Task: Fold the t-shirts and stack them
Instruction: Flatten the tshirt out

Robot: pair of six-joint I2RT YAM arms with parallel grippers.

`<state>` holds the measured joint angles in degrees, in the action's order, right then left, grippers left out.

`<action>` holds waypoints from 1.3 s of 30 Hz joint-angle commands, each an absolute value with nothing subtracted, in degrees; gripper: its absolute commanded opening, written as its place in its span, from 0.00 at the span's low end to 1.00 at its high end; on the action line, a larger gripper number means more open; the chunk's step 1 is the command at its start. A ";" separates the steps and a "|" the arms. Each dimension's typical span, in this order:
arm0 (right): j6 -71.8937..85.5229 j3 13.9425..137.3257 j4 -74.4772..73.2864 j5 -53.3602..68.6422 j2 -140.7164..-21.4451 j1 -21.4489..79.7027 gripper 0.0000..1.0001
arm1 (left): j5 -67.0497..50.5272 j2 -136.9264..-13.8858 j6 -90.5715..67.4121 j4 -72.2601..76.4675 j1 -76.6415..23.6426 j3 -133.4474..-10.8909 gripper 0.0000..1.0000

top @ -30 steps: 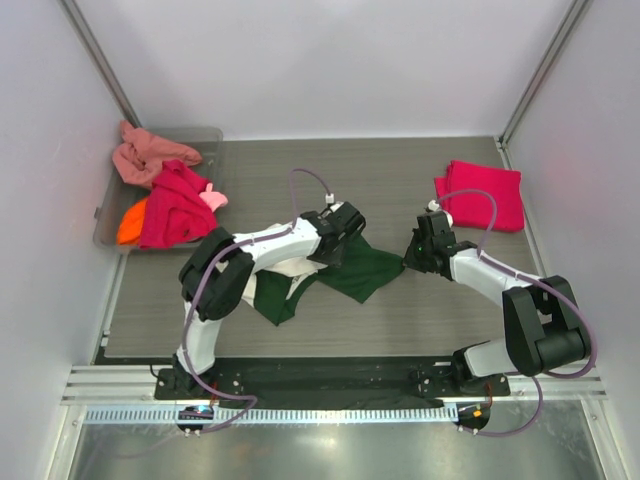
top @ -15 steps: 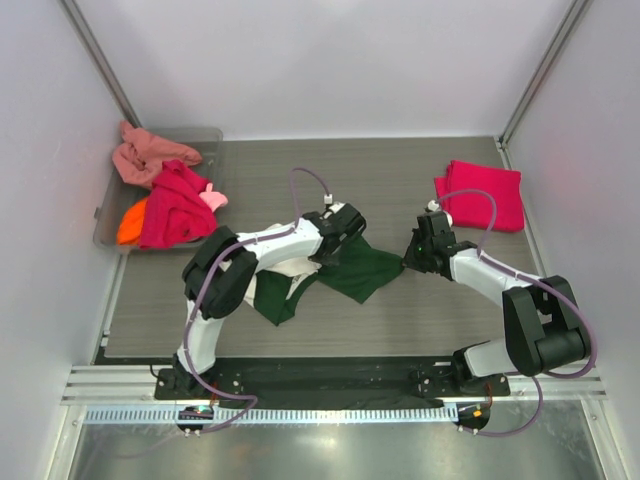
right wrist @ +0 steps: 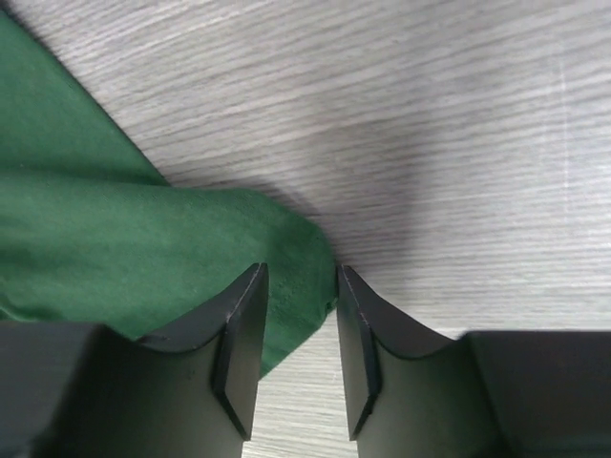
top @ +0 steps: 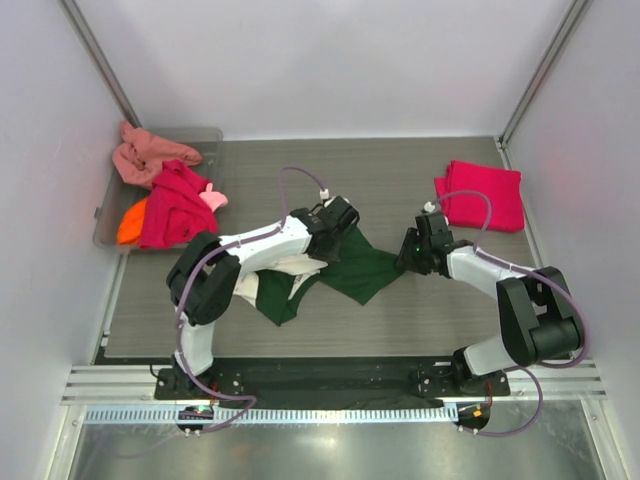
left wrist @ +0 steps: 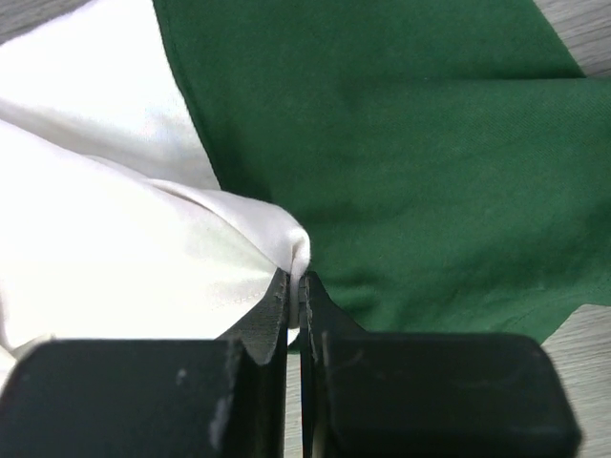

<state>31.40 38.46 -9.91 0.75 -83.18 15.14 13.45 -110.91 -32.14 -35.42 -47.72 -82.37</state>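
Grey wood-grain table (top: 250, 180) carries everything. Near its middle, between the two arms, lies the cream-and-green t-shirt (top: 365, 268), crumpled, its dark green part spread toward the right and its cream part bunched at the left under the left arm. At the far right a crimson t-shirt (top: 482, 194) lies folded flat. At the far left the translucent tray (top: 205, 135) holds a heap: a salmon shirt (top: 150, 155) farthest, a magenta shirt (top: 172, 208) spilling over the near rim, an orange shirt (top: 130, 225) at its left and a light pink scrap (top: 213, 197) at its right. The left gripper (left wrist: 296, 286) is pinched tight on a cream fold beside the green seam. The right gripper (right wrist: 301, 329) has its jaws parted, with the green corner lying loose between them on the table.
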 commanded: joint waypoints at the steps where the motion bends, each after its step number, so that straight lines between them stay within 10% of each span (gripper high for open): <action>1: 31.20 39.64 -8.70 0.97 -85.25 14.77 0.38 | 11.34 -107.76 -32.70 -33.40 -47.37 -81.83 0.00; 6: 31.12 40.34 -8.53 0.18 -85.87 14.77 0.01 | 9.32 -105.83 -32.61 -33.31 -45.71 -81.30 0.00; 39: 26.99 99.14 -42.01 -13.61 -57.58 -4.04 0.01 | 16.88 -63.21 -26.63 -54.05 -16.44 -110.22 0.00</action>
<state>28.84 97.08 -40.38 -7.53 -63.24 -3.81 16.19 -67.96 -28.93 -54.65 -16.64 -109.91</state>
